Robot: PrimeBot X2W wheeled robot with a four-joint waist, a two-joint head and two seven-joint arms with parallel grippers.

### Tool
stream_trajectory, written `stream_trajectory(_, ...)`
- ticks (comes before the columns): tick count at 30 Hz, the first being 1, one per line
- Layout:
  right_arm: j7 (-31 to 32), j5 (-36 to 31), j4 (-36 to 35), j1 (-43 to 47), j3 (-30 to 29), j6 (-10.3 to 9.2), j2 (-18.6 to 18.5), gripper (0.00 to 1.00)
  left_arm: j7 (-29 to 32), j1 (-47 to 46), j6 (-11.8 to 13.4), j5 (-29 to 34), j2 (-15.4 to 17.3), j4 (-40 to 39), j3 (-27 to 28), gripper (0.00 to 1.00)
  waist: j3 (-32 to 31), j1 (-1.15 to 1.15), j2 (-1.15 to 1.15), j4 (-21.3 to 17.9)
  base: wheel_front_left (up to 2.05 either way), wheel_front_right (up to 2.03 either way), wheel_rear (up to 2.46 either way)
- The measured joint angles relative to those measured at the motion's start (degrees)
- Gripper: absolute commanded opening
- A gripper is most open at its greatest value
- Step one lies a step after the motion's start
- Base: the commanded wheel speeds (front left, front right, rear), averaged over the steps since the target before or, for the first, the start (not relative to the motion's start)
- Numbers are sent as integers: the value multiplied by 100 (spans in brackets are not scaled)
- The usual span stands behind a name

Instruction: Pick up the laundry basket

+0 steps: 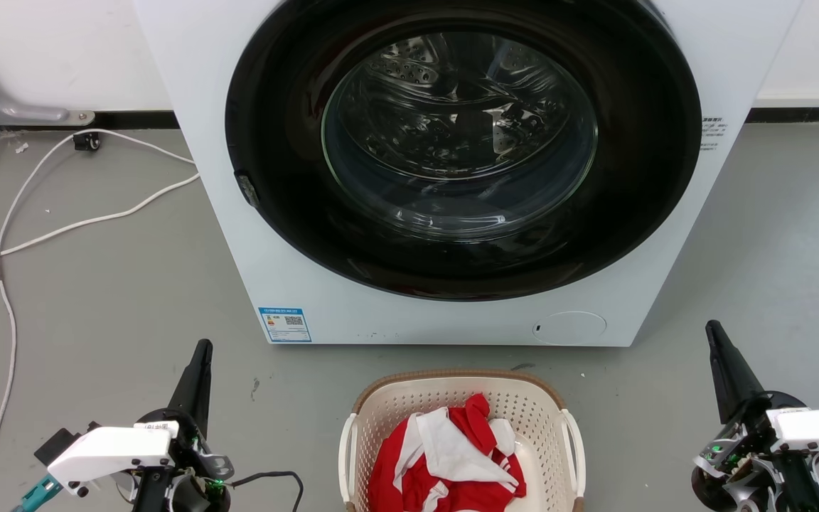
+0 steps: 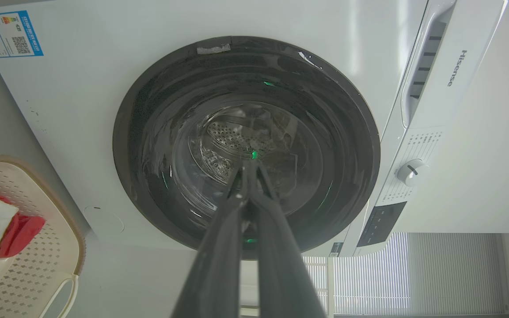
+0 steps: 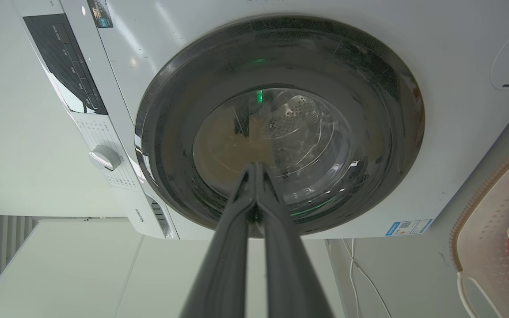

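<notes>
Flanking the basket [image 1: 452, 375] at bottom centre, the left tool [image 1: 202, 354] and right tool [image 1: 714, 334] sit clenched and empty, spread wide and clear of its handles [image 1: 344, 459].

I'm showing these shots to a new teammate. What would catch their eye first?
The white washing machine with its round dark glass door spreads across the top and middle of the head view. On the grey floor just in front of it sits the cream laundry basket, holding red and white clothes. The left pincer and right pincer flank it, both shut, clear of its handles.
</notes>
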Motion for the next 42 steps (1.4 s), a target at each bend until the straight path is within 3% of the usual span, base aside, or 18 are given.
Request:
stream_trajectory(22, 18, -15, 1, -1, -12, 0, 9, 0, 8, -1, 0, 24, -15, 1, 20, 0, 0, 0, 0, 0, 0, 0, 0)
stream_trajectory(23, 18, -14, 20, 9, -12, 0, 10, 100, 1, 9, 0, 23, -19, 24, 18, 100, 0, 0, 0, 0, 0, 0, 0)
stream_trajectory(34, -212, -164, 65, 210, 98, -1, 32, 100, -225, 160, 0, 96, -63, 133, -257, 100, -8, 0, 0, 8, 0, 0, 0)
stream_trajectory(42, -422, -882, -60, 232, 146, -1, 10, 100, -431, 109, 0, 838, -63, -10, -413, 100, -16, 0, 0, 19, 0, 0, 0)
